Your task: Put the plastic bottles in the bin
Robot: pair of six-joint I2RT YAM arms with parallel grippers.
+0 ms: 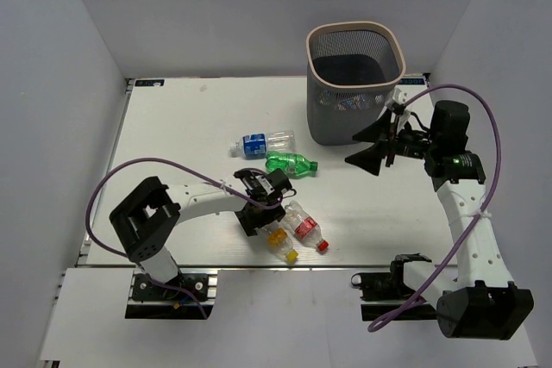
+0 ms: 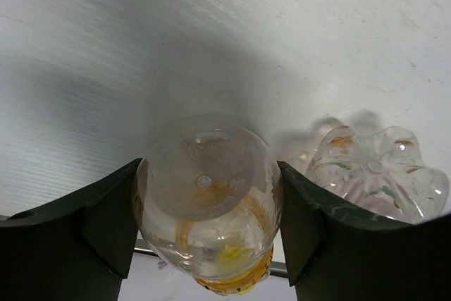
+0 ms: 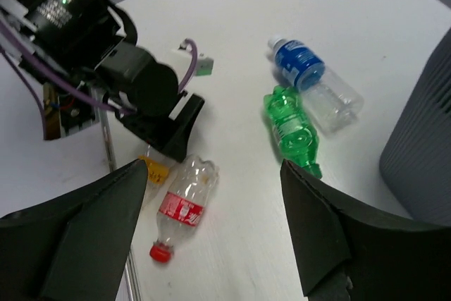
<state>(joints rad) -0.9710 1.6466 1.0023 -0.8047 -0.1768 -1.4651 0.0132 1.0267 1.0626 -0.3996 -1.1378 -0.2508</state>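
Note:
My left gripper (image 1: 263, 223) is shut on the base end of a clear bottle with a yellow-orange label (image 1: 282, 243), low at the table's front; in the left wrist view (image 2: 208, 209) both fingers press the bottle's (image 2: 208, 195) sides. A red-label bottle (image 1: 306, 227) lies right beside it, its base showing in the left wrist view (image 2: 373, 170). A green bottle (image 1: 291, 162) and a blue-label bottle (image 1: 263, 142) lie mid-table. The mesh bin (image 1: 354, 84) stands at the back right. My right gripper (image 1: 375, 144) is open and empty, raised just in front of the bin.
The right wrist view shows the red-label bottle (image 3: 184, 202), green bottle (image 3: 292, 128), blue-label bottle (image 3: 313, 82), the left arm's gripper (image 3: 165, 121) and the bin's wall (image 3: 423, 146). White walls enclose the table's left, back and right.

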